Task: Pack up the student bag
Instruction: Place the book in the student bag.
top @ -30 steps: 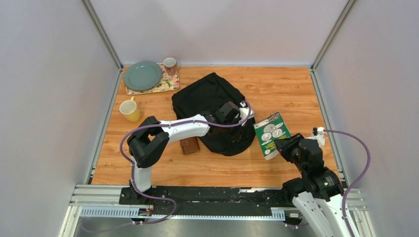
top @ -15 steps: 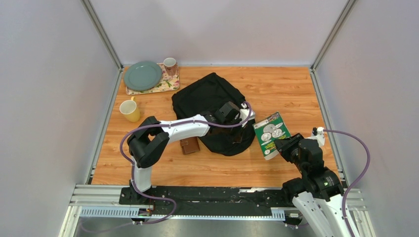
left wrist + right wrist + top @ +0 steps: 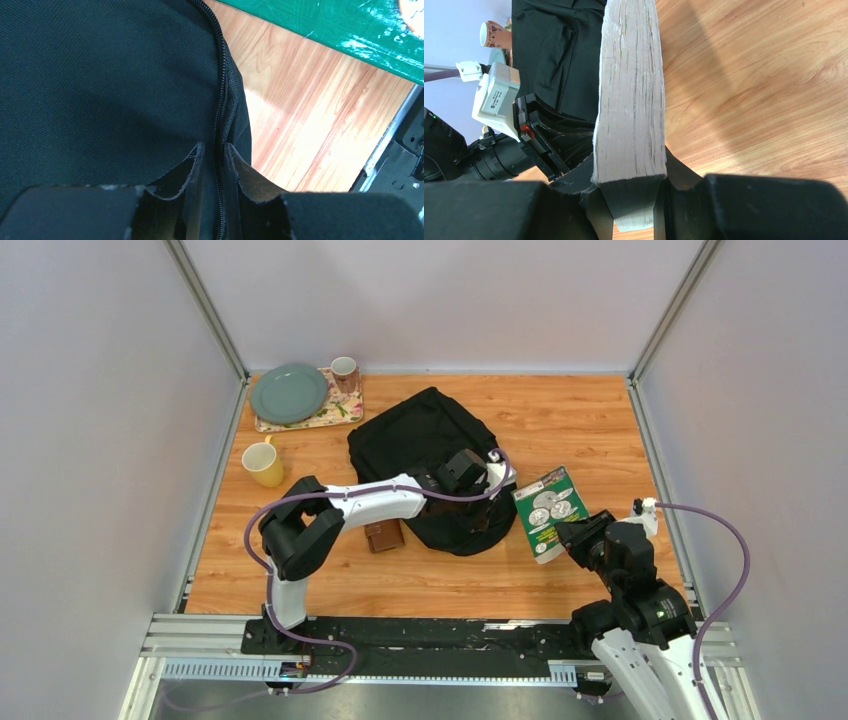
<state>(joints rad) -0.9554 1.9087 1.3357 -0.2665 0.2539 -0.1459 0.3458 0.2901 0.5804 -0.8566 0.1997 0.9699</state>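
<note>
The student bag [image 3: 420, 445], a large black fabric backpack, lies in the middle of the table. My left gripper [image 3: 484, 508] is down on its right near edge. In the left wrist view the left gripper [image 3: 215, 155] is shut on the bag's zip seam [image 3: 218, 90], with black fabric [image 3: 100, 75] filling the left. My right gripper [image 3: 572, 536] is shut on the near end of a green book [image 3: 546, 508], held just right of the bag. In the right wrist view the right gripper [image 3: 631, 200] clamps the book's page edge [image 3: 631, 100], with the bag [image 3: 554, 55] behind it.
A small brown wallet [image 3: 383, 535] lies by the bag's near left side. A yellow mug [image 3: 262, 463] stands at the left. A green plate [image 3: 288, 392] and a patterned cup [image 3: 344, 370] sit on a floral mat [image 3: 335, 412] at the back left. Walls enclose the table.
The left arm has shifted very slightly while still gripping the bag's edge. The right arm and the book have not moved.
</note>
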